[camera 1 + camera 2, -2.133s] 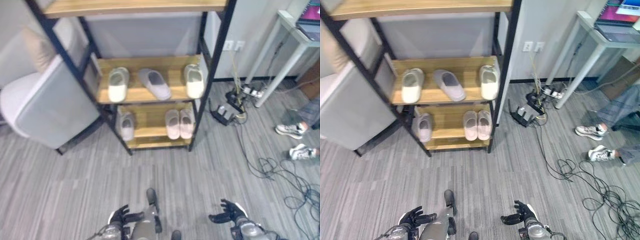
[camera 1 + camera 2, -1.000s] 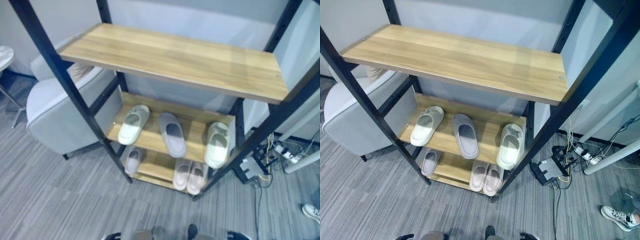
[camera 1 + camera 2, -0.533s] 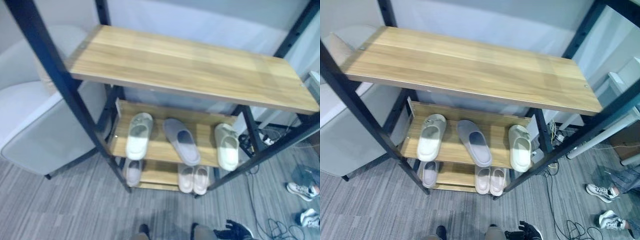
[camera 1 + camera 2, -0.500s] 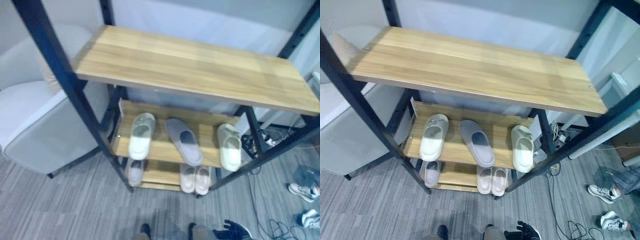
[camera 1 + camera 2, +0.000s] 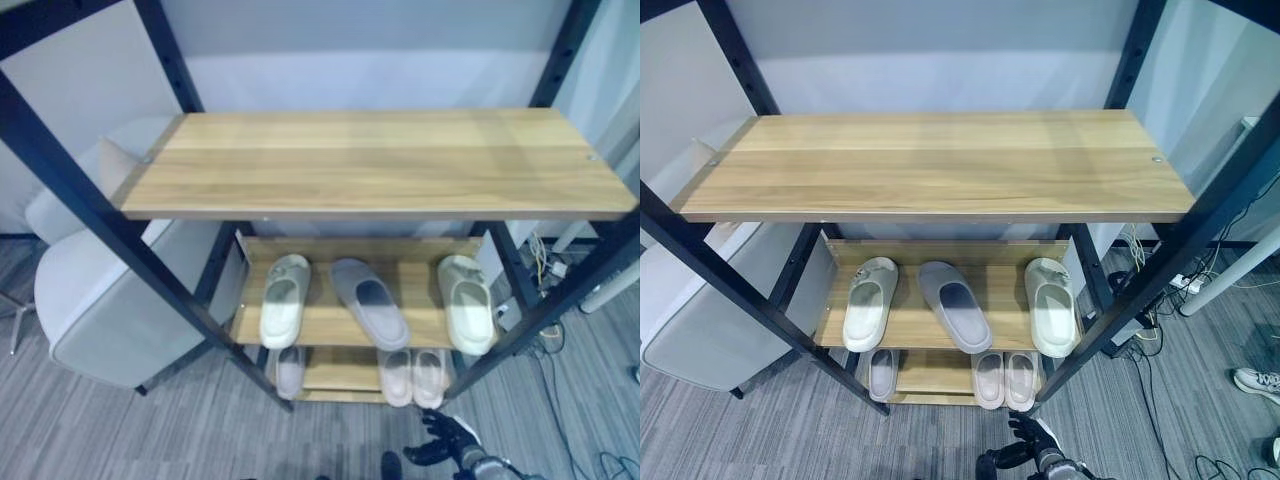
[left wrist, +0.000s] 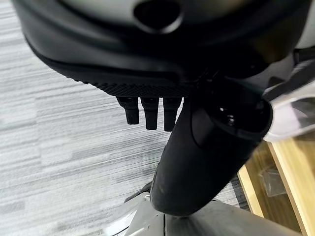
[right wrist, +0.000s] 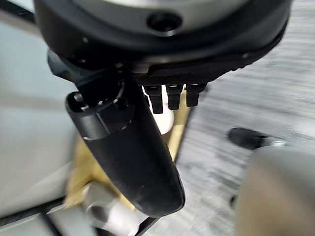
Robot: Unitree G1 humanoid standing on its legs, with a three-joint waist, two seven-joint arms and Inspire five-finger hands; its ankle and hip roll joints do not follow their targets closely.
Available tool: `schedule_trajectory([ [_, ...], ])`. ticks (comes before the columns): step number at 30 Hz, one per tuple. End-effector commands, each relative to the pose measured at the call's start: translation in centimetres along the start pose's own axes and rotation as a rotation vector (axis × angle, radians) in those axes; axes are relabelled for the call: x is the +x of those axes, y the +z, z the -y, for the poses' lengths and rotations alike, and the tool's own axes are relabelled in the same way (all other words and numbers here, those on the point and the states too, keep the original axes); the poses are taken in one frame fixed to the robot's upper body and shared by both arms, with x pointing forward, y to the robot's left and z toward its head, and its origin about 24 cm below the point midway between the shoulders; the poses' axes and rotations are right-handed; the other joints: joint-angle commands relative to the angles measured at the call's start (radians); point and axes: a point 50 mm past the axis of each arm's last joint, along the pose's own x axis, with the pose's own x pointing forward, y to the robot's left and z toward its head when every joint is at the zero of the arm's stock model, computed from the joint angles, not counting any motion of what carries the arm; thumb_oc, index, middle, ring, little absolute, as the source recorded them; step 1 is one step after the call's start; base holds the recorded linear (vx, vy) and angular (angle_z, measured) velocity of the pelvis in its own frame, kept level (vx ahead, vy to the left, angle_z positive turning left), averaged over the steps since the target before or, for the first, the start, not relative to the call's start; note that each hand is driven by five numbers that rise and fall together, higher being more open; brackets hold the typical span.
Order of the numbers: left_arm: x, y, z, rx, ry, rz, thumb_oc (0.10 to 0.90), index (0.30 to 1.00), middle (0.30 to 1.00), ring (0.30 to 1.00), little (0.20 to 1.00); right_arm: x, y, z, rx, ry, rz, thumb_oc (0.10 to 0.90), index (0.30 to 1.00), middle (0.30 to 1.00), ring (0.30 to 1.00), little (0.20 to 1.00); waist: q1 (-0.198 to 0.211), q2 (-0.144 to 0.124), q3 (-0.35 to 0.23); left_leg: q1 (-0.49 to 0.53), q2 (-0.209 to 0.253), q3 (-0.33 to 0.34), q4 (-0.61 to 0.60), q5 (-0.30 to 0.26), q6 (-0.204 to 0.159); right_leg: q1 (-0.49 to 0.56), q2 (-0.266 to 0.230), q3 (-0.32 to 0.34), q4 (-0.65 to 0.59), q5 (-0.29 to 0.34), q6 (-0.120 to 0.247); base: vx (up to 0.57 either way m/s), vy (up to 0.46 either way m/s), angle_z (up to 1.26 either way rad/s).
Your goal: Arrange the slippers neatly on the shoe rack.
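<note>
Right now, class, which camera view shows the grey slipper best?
The right eye view: the grey slipper lies whole, mid-shelf, angled between two cream ones. The left eye view shows it similarly. Neither wrist view shows it clearly.

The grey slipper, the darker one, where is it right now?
In the head views, the grey slipper lies slightly askew mid-way along the wooden middle shelf, between two cream slippers: one on its left, one on its right.

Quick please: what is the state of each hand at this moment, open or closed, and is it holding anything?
Left hand: open, fingers straight, holding nothing.
Right hand: open, fingers spread, holding nothing.
</note>
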Motion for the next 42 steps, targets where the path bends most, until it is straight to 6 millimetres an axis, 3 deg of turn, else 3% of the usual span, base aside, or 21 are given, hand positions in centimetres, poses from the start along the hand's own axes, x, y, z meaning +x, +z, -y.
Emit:
schedule_trajectory([
  [1, 0.3, 2.7, 0.4, 0.04, -0.013, 0.087, 0.8, 0.9, 0.9, 0.9, 0.9, 0.2, 3.3, 0.2, -0.054, 0.026, 0.168, 0.8, 0.9, 0.9, 0.9, 0.9, -0.014, -0.025, -0.028, -0.072, 0.0, -0.121, 0.022, -0.026, -0.011, -0.01, -0.024, 0.014, 0.107, -0.177, 0.071, 0.0, -0.062, 0.11],
  [2, 0.3, 2.9, 0.5, 0.048, -0.014, 0.095, 0.8, 0.9, 0.9, 0.9, 0.9, 0.1, 3.7, 0.0, -0.055, 0.043, 0.19, 0.8, 0.9, 0.9, 0.9, 0.9, -0.014, -0.024, -0.029, -0.071, 0.002, -0.122, 0.008, -0.014, -0.014, -0.009, -0.022, 0.011, 0.099, -0.175, 0.07, -0.04, -0.095, 0.11],
  [3, 0.3, 3.3, 0.9, 0.069, -0.02, 0.107, 0.8, 0.9, 0.9, 0.9, 0.9, -0.2, 5.6, -0.9, -0.049, 0.098, 0.286, 0.8, 0.9, 0.9, 0.9, 0.9, -0.013, -0.022, -0.036, -0.075, 0.006, -0.116, -0.025, 0.005, -0.025, -0.004, -0.019, -0.002, 0.066, -0.167, 0.07, -0.04, -0.077, 0.07],
  [4, 0.3, 3.3, 0.9, 0.069, -0.02, 0.106, 0.8, 0.9, 0.9, 0.9, 0.9, -0.2, 5.6, -0.9, -0.049, 0.098, 0.286, 0.8, 0.9, 0.9, 0.9, 0.9, -0.014, -0.022, -0.036, -0.075, 0.006, -0.116, -0.025, 0.005, -0.025, -0.003, -0.019, -0.003, 0.065, -0.166, 0.07, -0.03, -0.086, 0.06],
  [7, 0.3, 3.4, 1.2, 0.124, -0.031, 0.117, 0.8, 0.9, 0.9, 0.9, 0.9, -0.9, 8.3, -2.4, -0.085, 0.234, 0.402, 0.8, 0.9, 0.9, 0.9, 0.9, -0.012, -0.026, -0.042, -0.082, 0.01, -0.109, -0.025, 0.003, -0.041, 0.016, -0.02, -0.034, 0.037, -0.163, 0.074, 0.01, -0.056, 0.03],
  [13, 0.2, 2.8, 1.3, 0.154, -0.037, 0.106, 0.8, 0.9, 0.9, 0.9, 0.9, -2.2, 10.3, -3.7, -0.153, 0.378, 0.487, 0.8, 0.9, 0.9, 0.9, 0.9, -0.003, -0.032, -0.044, -0.069, 0.015, -0.109, -0.025, -0.003, -0.046, 0.038, -0.019, -0.051, 0.029, -0.172, 0.072, 0.02, -0.026, 0.11],
  [18, 0.3, 2.4, 0.5, 0.124, -0.011, 0.089, 0.8, 0.9, 0.9, 0.9, 0.9, -3.8, 13.3, -4.3, -0.234, 0.481, 0.609, 0.8, 0.9, 0.9, 0.9, 0.9, 0.005, -0.036, -0.046, -0.062, 0.02, -0.115, -0.025, -0.005, -0.048, 0.053, -0.018, -0.061, 0.027, -0.182, 0.07, 0.01, -0.005, 0.02],
  [20, 0.3, 2.5, 0.2, 0.127, 0.001, 0.096, 0.8, 0.9, 0.9, 0.9, 0.9, -5.5, 15.9, -4.5, -0.225, 0.565, 0.719, 0.8, 0.9, 0.9, 0.9, 0.9, 0.01, -0.038, -0.046, -0.059, 0.022, -0.119, -0.025, -0.006, -0.05, 0.057, -0.019, -0.065, 0.026, -0.183, 0.069, 0.05, 0.008, 0.12],
  [21, 0.2, 2.0, 0.3, 0.095, 0.0, 0.085, 0.8, 0.9, 0.9, 0.9, 0.9, -8.1, 20.1, -2.3, -0.391, 0.437, 0.935, 0.8, 0.9, 0.9, 0.9, 0.9, 0.013, -0.04, -0.046, -0.059, 0.023, -0.123, -0.025, -0.006, -0.049, 0.055, -0.018, -0.071, 0.028, -0.184, 0.072, 0.08, 0.022, 0.17],
  [22, 0.1, 1.5, 1.0, 0.078, -0.002, 0.071, 0.8, 0.9, 0.9, 0.9, 0.9, -11.0, 22.7, 0.3, -0.55, 0.128, 1.162, 0.8, 0.9, 0.9, 0.9, 0.9, 0.009, -0.035, -0.046, -0.068, 0.022, -0.127, -0.025, 0.001, -0.045, 0.046, -0.017, -0.068, 0.03, -0.178, 0.074, 0.11, 0.018, 0.15],
  [27, -0.1, 0.5, 0.9, 0.078, 0.021, 0.053, 0.8, 0.9, 0.9, 0.9, 0.9, -12.6, 25.0, 3.2, -0.716, -0.261, 1.289, 0.8, 0.9, 0.9, 0.9, 0.9, 0.024, -0.04, -0.046, -0.073, 0.019, -0.146, -0.025, -0.007, -0.04, 0.045, -0.014, -0.065, 0.034, -0.189, 0.07, 0.06, -0.007, 0.03],
  [30, -0.1, 0.5, 0.6, 0.085, 0.031, 0.059, 0.8, 0.9, 0.9, 0.9, 0.9, -13.0, 26.2, 3.9, -0.707, -0.347, 1.335, 0.8, 0.9, 0.9, 0.9, 0.9, 0.037, -0.043, -0.044, -0.081, 0.018, -0.155, -0.025, -0.006, -0.04, 0.044, -0.013, -0.071, 0.022, -0.185, 0.067, 0.03, -0.005, 0.03],
  [35, 0.0, 0.8, 0.3, 0.076, 0.044, 0.063, 0.8, 0.9, 0.9, 0.9, 0.9, -11.9, 27.7, 4.3, -0.603, -0.38, 1.341, 0.8, 0.9, 0.9, 0.9, 0.9, 0.056, -0.052, -0.036, -0.101, 0.017, -0.16, -0.025, -0.003, -0.042, 0.033, -0.01, -0.081, 0.002, -0.175, 0.067, 0.02, 0.003, 0.12],
  [42, 0.0, 1.2, 0.5, 0.081, 0.038, 0.082, 0.8, 0.9, 0.9, 0.9, 0.9, -10.8, 28.0, 5.1, -0.582, -0.432, 1.304, 0.8, 0.9, 0.9, 0.9, 0.9, 0.076, -0.065, -0.025, -0.118, 0.017, -0.173, -0.025, -0.002, -0.044, 0.023, -0.007, -0.095, 0.0, -0.18, 0.065, 0.04, 0.001, 0.05],
])
